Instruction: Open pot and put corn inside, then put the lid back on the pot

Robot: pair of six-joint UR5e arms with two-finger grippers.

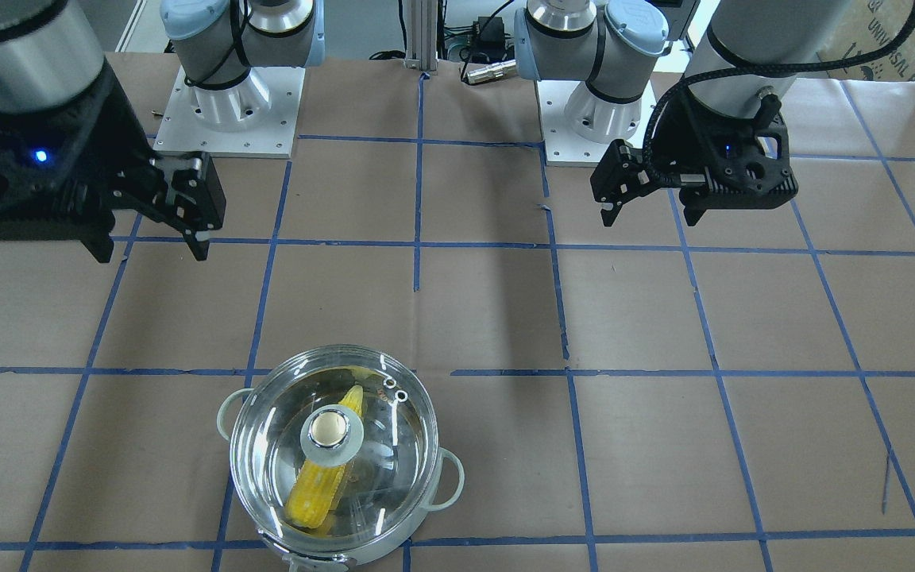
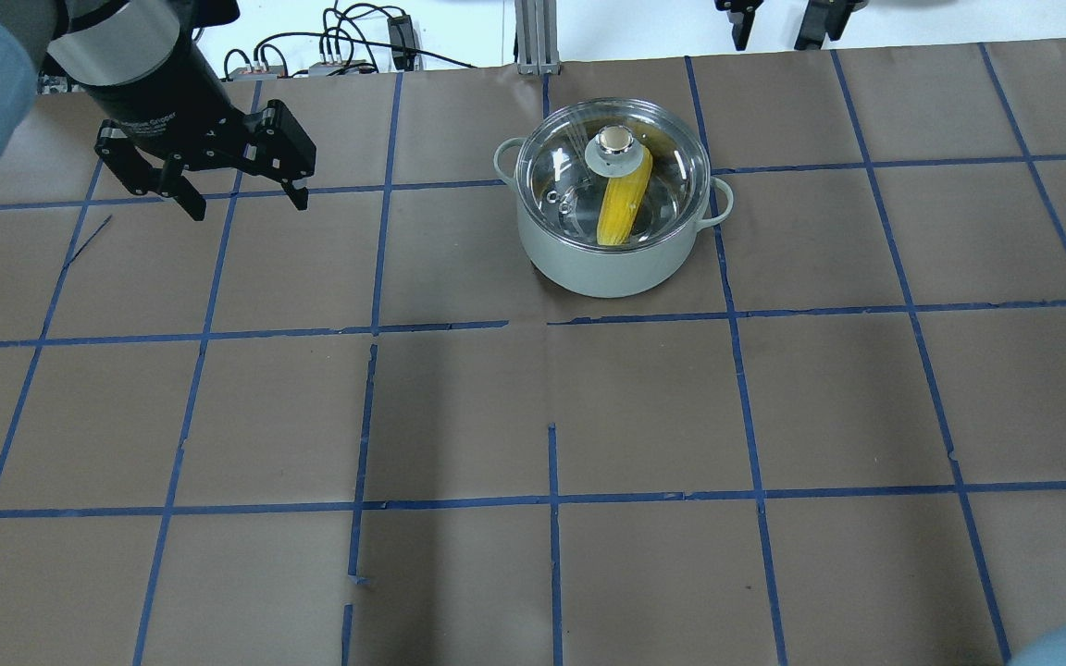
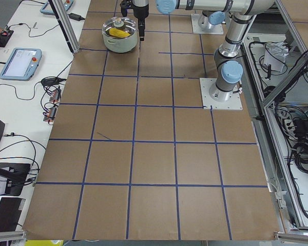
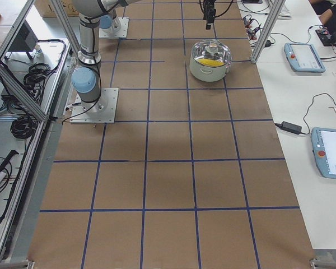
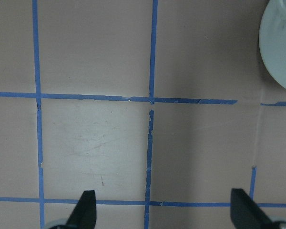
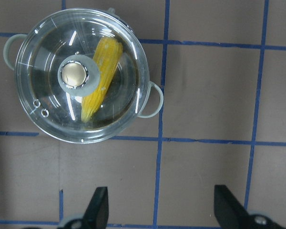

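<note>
Task looks finished, judging by how things lie; the corn [image 2: 624, 199] lies inside the pot [image 2: 602, 268], slanted across the bottom, and the lid [image 2: 570, 176] sits flat on the rim with its knob up, corn visible through the glass; the right wrist view shows the same, lid centred and no gap at the edge that I can see. As far as I can judge nothing is left except parking the arms.

Pot stands on the table [image 2: 459, 407] on the far side from the robot, a bit to the robot's right of centre, straddling a blue tape line [image 2: 376, 203].

Left gripper [image 2: 246, 199]: fingers apart, holding nothing, well off to the left of the pot; its wrist camera catches only a sliver of the pot's wall in a corner. Right gripper [image 1: 152, 250]: fingers also spread wide, empty, raised and clear of the pot and lid, not touching either.

Around: brown paper with the tape grid, arm base plates [image 1: 227, 119], cables [image 2: 348, 46] past the far edge, control tablets [image 4: 304, 56] on the side bench. Nothing stands between either gripper and the pot; no obstruction on the table that I can see.
</note>
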